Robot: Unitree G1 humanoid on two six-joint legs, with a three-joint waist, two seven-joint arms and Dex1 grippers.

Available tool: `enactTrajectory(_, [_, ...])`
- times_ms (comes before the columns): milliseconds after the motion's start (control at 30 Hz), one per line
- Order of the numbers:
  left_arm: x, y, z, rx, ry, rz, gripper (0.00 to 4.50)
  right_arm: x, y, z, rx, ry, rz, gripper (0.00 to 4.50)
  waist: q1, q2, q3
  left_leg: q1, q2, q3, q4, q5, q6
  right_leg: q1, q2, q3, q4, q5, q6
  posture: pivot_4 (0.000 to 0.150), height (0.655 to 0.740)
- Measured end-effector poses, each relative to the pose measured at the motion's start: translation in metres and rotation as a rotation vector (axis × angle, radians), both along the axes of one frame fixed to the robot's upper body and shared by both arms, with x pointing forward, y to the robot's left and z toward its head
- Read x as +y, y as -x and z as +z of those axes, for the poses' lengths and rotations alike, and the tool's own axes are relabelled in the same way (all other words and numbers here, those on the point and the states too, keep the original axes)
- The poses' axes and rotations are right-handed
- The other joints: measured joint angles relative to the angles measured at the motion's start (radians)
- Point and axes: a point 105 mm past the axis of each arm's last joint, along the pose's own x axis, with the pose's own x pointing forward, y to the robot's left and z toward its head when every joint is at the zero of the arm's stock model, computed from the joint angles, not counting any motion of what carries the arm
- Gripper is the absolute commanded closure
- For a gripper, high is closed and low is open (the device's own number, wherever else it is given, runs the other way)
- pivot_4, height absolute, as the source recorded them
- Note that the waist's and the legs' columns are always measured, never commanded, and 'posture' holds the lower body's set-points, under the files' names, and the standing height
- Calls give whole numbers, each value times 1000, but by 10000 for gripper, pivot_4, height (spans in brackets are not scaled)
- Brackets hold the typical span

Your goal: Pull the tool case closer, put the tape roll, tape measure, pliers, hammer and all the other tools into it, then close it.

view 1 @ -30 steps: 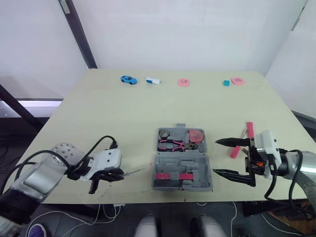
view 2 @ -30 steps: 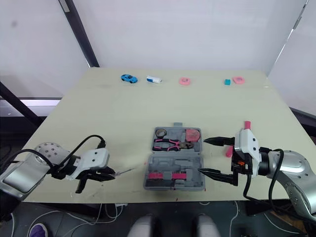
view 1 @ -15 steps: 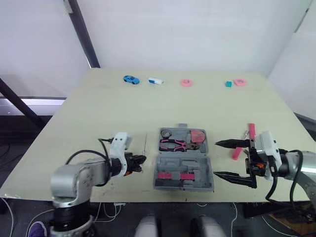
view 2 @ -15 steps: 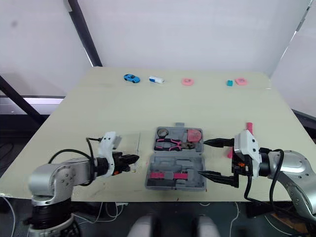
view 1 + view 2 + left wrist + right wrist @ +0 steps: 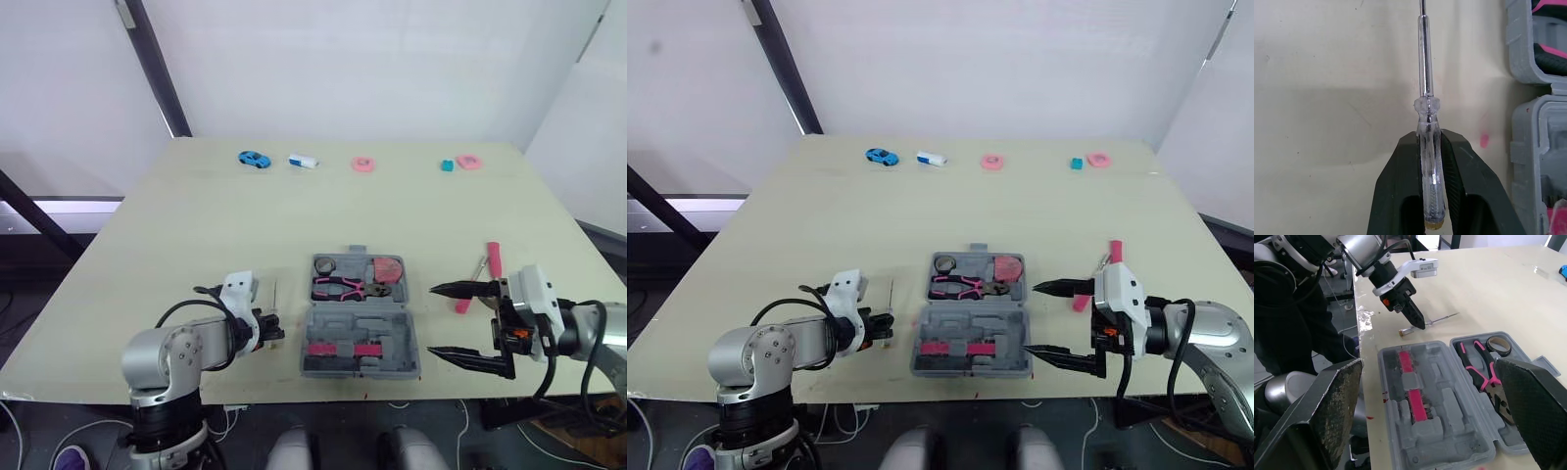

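Observation:
The grey tool case point(image 5: 361, 318) lies open near the table's front edge. Its far half holds pink-handled pliers point(image 5: 338, 286), a tape roll point(image 5: 326, 264) and a pink tape measure point(image 5: 390, 267). My left gripper point(image 5: 269, 328) rests just left of the case, shut on a clear-handled screwdriver point(image 5: 1428, 161) whose shaft point(image 5: 275, 292) points away from me. My right gripper point(image 5: 453, 321) stands open right of the case, nothing between its fingers. Pink-handled tools point(image 5: 493, 255) lie on the table beyond it.
Along the far edge sit a blue toy car point(image 5: 254, 158), a white block point(image 5: 303, 161), a pink ring point(image 5: 363, 164), a teal block point(image 5: 447, 165) and another pink piece point(image 5: 468, 161). A black pole point(image 5: 157, 69) leans at the back left.
My left arm has swung in from the front-left edge to beside the case, carrying the screwdriver, which now points away from me. The right gripper has hardly moved.

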Motion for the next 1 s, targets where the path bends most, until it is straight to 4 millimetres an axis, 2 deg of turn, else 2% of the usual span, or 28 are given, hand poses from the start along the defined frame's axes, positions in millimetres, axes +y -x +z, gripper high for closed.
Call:
enactTrajectory(67, [-2, 0, 1, -4, -5, -9, 19598, 0, 0, 0, 2, 1, -1, 0, 0, 0, 0, 3, 0, 1, -1, 0, 0, 3, 0, 0, 0, -1, -1, 1500, 7400])
enactTrajectory(100, [-3, 0, 0, -5, -5, -11, 16988, 0, 0, 0, 2, 1, -1, 0, -1, 0, 0, 6, 0, 1, -2, 0, 0, 5, 0, 1, 0, -1, -1, 1500, 7400])
enactTrajectory(133, [-5, 1, 0, -6, -9, -19, 11646, 0, 0, 0, 2, 2, 0, 0, -2, 0, 0, 10, 0, 2, -3, 0, 0, 8, 0, 2, 0, -1, -2, 1500, 7400])
enactTrajectory(167, [-5, 2, 0, -8, -10, -21, 9501, 0, 0, 0, 2, 4, 0, 0, -2, 0, 0, 11, 0, 2, -4, 0, 0, 8, 0, 3, 0, -2, -1, 1500, 7400])
enactTrajectory(233, [-5, 6, 0, -19, -24, -27, 966, -1, 0, -1, 7, 5, -2, 0, -6, 0, 0, 13, 0, 2, -6, 0, 0, 8, 0, 6, 0, -3, 1, 1500, 7400])
enactTrajectory(367, [2, 16, 0, -30, -60, -35, 388, -2, 0, -2, 16, 4, -6, 0, -9, 0, 0, 15, 0, 2, -9, 0, 0, 7, 1, 10, 0, -3, 0, 1500, 7400])
enactTrajectory(400, [6, 28, -2, -52, -83, -43, 388, -4, -1, -4, 24, 6, -12, 0, -7, -1, 0, 15, 0, 3, -11, 0, 0, 6, 1, 11, -2, -2, -2, 1500, 7400])
enactTrajectory(467, [6, 30, -3, -70, -82, -36, 388, -6, -2, -4, 28, 6, -17, 0, -3, -1, 0, 15, 0, 4, -11, 0, 0, 6, 0, 12, -4, -2, -2, 1500, 7400])
enactTrajectory(633, [-10, 18, 5, -224, -66, -21, 388, -7, -3, -4, 36, 4, -10, 0, 10, -2, 1, 12, -3, 5, -11, 0, 0, 6, -1, 13, -10, -1, -1, 1500, 7400])
enactTrajectory(767, [-14, 7, 13, -332, -125, -15, 388, -10, -4, -3, 37, 18, -10, 0, 7, -2, 1, 12, -3, 9, -14, 0, 0, 6, -1, 14, -11, -1, -1, 1500, 7400])
enactTrajectory(1000, [-20, 0, -5, -339, -152, 41, 388, -13, -5, -3, 54, 28, -5, 0, 4, -3, 1, 12, -2, 10, -15, 0, 0, 6, 0, 14, -11, -1, -1, 1500, 7400])
